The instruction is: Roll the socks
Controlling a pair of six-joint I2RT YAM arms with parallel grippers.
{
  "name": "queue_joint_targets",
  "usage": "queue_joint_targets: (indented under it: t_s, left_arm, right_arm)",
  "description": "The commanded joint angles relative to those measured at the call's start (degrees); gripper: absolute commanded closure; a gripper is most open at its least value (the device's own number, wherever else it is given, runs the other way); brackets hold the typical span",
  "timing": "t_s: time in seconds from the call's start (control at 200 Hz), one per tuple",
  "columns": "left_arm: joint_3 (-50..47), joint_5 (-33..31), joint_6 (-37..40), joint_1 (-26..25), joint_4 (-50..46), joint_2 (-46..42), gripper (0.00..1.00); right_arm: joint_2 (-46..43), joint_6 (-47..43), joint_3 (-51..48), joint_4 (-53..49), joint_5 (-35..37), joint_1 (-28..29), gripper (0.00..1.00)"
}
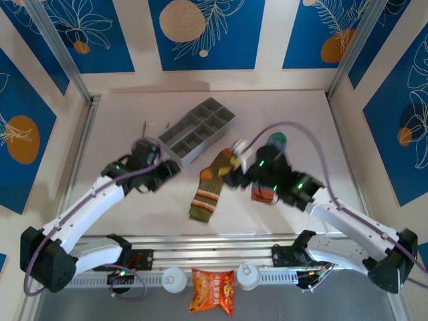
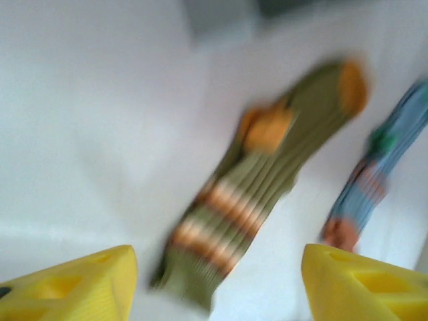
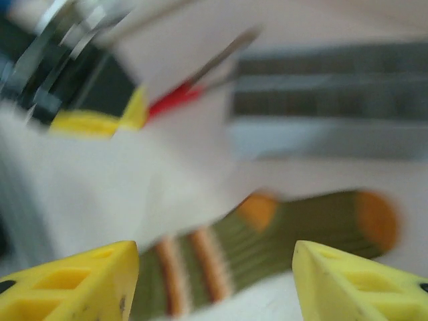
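This looks like a robotics lab's test cell: a white table (image 1: 281, 100) is fenced by bare aluminium posts (image 1: 60, 50) and blue leaf-printed wall panels (image 1: 200, 33), with two white arms (image 1: 87, 207) bolted to a slotted metal rail (image 1: 214, 257) and a loose cable (image 1: 314, 134) looping overhead.

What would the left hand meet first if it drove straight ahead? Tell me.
Probably the olive-brown sock: it lies straight ahead of the left hand, though blur leaves depth uncertain.
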Motion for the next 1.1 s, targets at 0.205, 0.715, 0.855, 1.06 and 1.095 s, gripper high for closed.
queue_joint_targets:
  t_s: [0.205, 0.715, 0.855, 1.06, 1.095]
  left_arm:
    - [-10.91, 6.38, -22.85, -9.15, 8.11, 2.18, 0.49]
    - [-14.44, 9.18, -26.72, -10.26, 18.04, 10.64, 0.59]
    - [-14.65, 9.50, -26.30, -10.32, 17.74, 10.69, 0.59]
    - [-15.22, 9.94, -26.07, -10.26, 18.00, 10.96, 0.62]
    - [-15.19, 10.10, -25.84, -10.31, 17.90, 11.11, 0.62]
  right_arm:
    - [10.66, -17.44, -10.61, 9.05, 2.13, 16.89, 0.50]
    - [30.70, -28.38, -7.82, 18.01, 10.56, 20.46, 0.50]
    - [33.30, -26.88, -6.72, 18.43, 12.34, 20.89, 0.54]
    - [35.76, -23.29, -5.02, 17.84, 14.67, 21.50, 0.61]
    - [36.20, -22.60, -4.84, 17.74, 15.12, 21.68, 0.64]
